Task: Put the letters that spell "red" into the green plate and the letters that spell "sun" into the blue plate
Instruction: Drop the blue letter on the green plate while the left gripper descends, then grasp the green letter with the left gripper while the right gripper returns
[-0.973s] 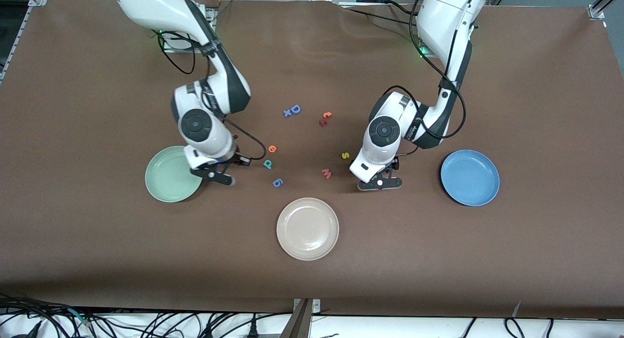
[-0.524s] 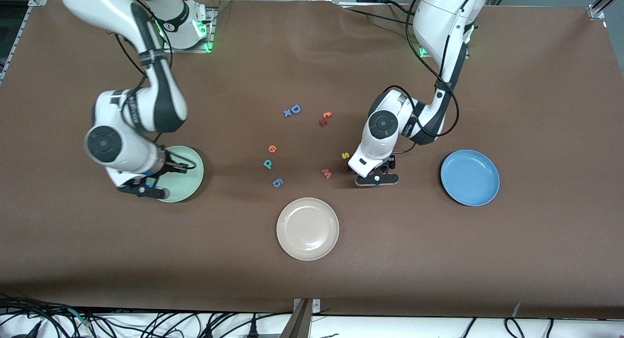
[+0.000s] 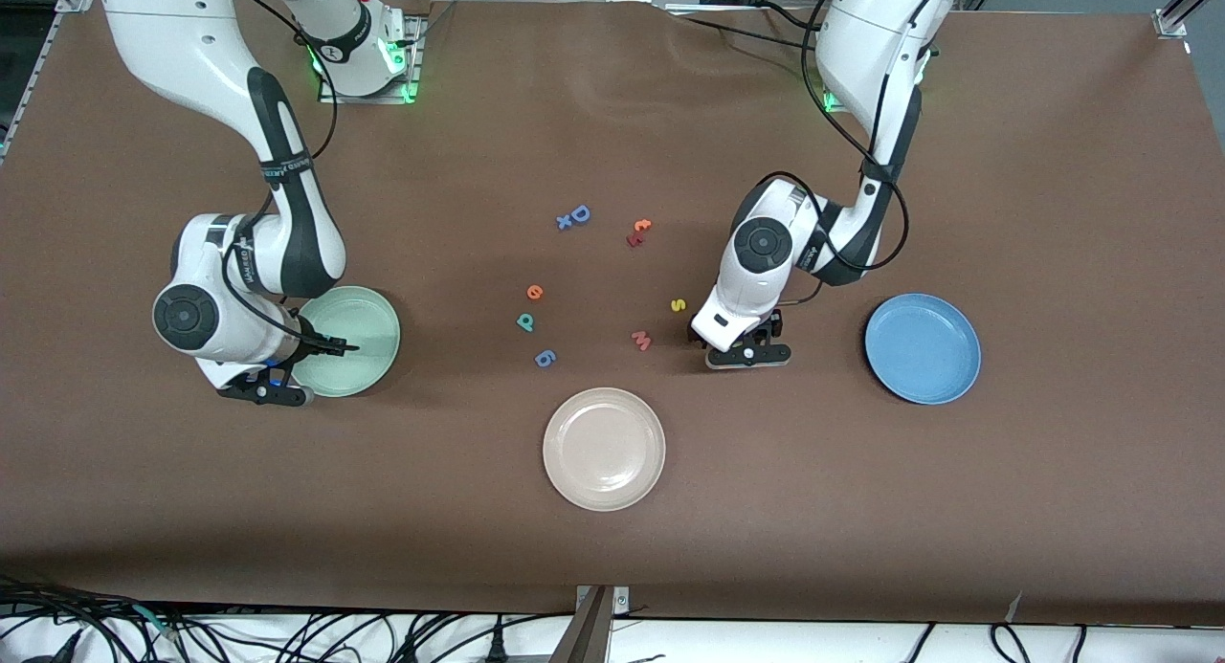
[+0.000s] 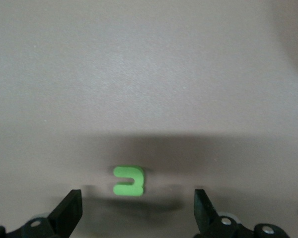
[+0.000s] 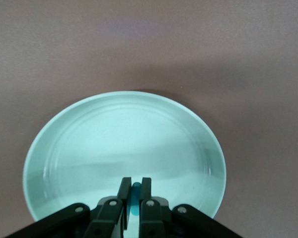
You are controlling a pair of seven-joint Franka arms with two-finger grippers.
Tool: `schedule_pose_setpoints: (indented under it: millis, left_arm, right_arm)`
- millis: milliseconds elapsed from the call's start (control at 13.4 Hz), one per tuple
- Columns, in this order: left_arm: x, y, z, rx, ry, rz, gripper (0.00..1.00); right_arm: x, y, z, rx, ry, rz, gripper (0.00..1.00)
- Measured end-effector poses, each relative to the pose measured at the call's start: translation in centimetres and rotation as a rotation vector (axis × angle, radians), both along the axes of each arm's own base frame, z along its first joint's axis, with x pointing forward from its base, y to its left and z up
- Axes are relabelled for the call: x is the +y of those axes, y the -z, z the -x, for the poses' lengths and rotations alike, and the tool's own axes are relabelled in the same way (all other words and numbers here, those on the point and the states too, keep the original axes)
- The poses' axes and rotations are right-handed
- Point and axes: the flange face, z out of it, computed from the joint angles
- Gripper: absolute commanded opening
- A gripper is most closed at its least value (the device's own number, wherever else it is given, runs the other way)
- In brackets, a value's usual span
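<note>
Hovering over the green plate [image 5: 124, 144], right gripper [image 5: 133, 196] jaws pinching teal letter [image 5: 135, 198]; left gripper [image 4: 138, 210] jaws spread, straddling green "u" [image 4: 128, 180].

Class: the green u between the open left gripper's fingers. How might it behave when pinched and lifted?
The green u lies flat and looks thin, so it probably won't roll. It's tiny beside the left gripper, likely light. If foam, it may squash or slip.

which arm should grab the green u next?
Left. The left gripper is open with the green u on the table between its fingers. The right gripper is shut on a teal letter over the green plate, busy with its drop.
</note>
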Motion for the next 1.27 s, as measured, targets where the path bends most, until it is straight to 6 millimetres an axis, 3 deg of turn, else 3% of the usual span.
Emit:
schedule_pose_setpoints:
  millis: [299,524,898,1048,1122,1272]
  left_arm:
    - [0.6,0.3,-0.1,-0.008,-0.007,0.003,0.94]
    - [0.9,0.3,-0.3,-0.008,-0.014,0.004,0.86]
    - [1.1,0.5,-0.3,0.006,-0.024,0.024,0.81]
    - [1.1,0.6,-0.3,0.014,-0.027,0.037,0.78]
    - [1.1,0.6,-0.3,0.015,-0.027,0.038,0.75]
    - [1.0,0.6,-0.2,0.016,-0.026,0.039,0.67]
  right_arm:
    - [-1.8,0.9,-0.1,-0.003,-0.004,0.001,0.0]
    - [-1.9,1.5,0.2,0.006,0.009,-0.021,0.0]
    - [-2.5,2.0,0.6,0.018,0.003,-0.036,0.0]
    - [-3.2,2.2,0.6,0.019,-0.016,-0.04,0.23]
    - [-3.6,2.4,0.6,0.019,-0.017,-0.04,0.25]
    - [-3.9,2.7,0.6,0.019,-0.023,-0.04,0.59]
